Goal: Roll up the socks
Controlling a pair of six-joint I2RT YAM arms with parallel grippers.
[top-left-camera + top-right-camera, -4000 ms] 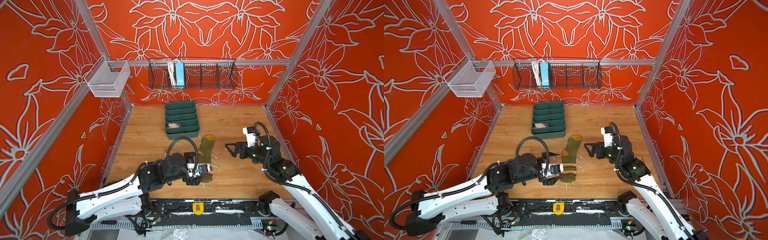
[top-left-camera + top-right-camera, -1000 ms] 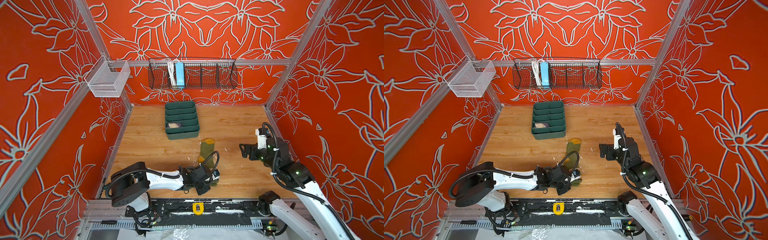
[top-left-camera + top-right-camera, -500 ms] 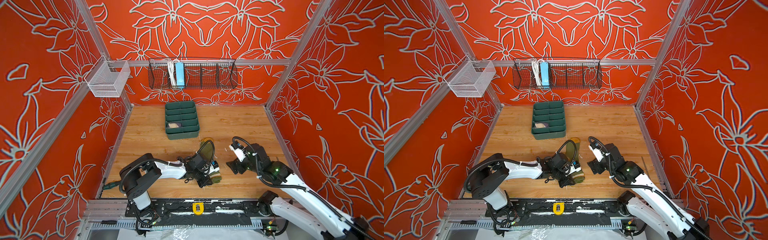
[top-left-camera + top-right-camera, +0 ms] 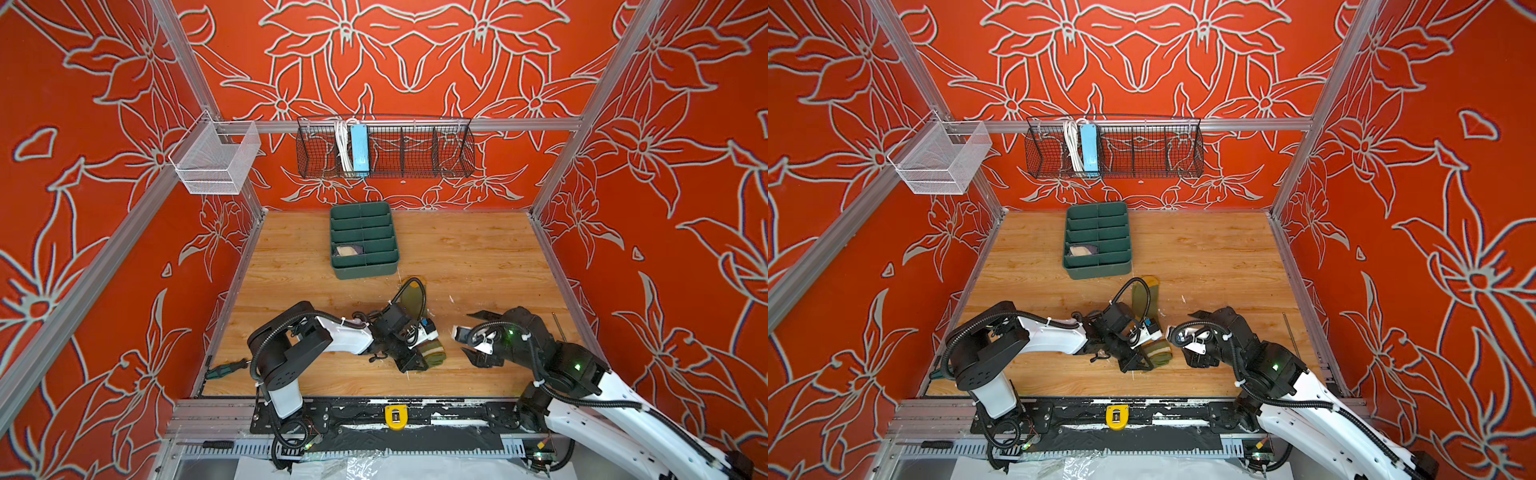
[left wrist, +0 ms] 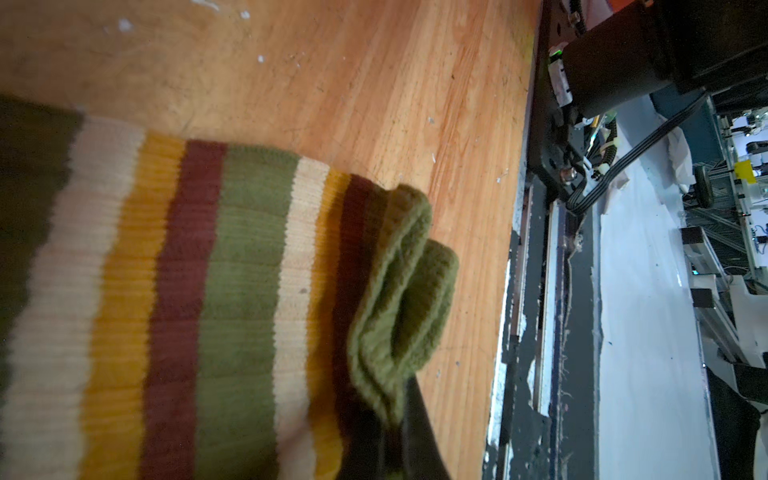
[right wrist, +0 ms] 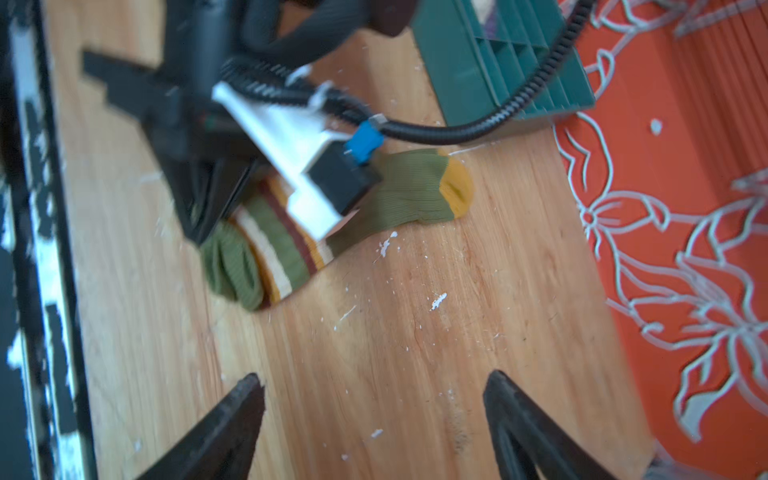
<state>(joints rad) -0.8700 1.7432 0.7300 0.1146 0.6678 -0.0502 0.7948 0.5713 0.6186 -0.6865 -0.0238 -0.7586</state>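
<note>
olive sock (image 4: 434,356) is laid on the wooden table (image 4: 478,257) just before the green tray (image 4: 365,272), long axis front-to-back, mustard toe toward the tray, striped cuff toward the robot. only the cuff is turned over, clenched by the left gripper (image 4: 419,362); most of the rolling is judged left. the right gripper (image 6: 374,386) is held spread and empty nearby.

Green divided tray (image 4: 365,271) stands on the wooden tabletop (image 4: 478,257), toward the back, left of centre. Black wire basket (image 4: 415,149) hangs on the back rail. In its left part, a blue oblong block (image 4: 359,149) stands upright, just beside a bundled white cable (image 4: 341,143). White mesh basket (image 4: 208,166) hooked on the left rail, near the back corner. Green-handled tool (image 4: 226,368) lies at the table's left edge. Yellow tag (image 4: 396,415) on the front rail. White flecks scattered over the wood. Walls orange, pale flower outlines.
</note>
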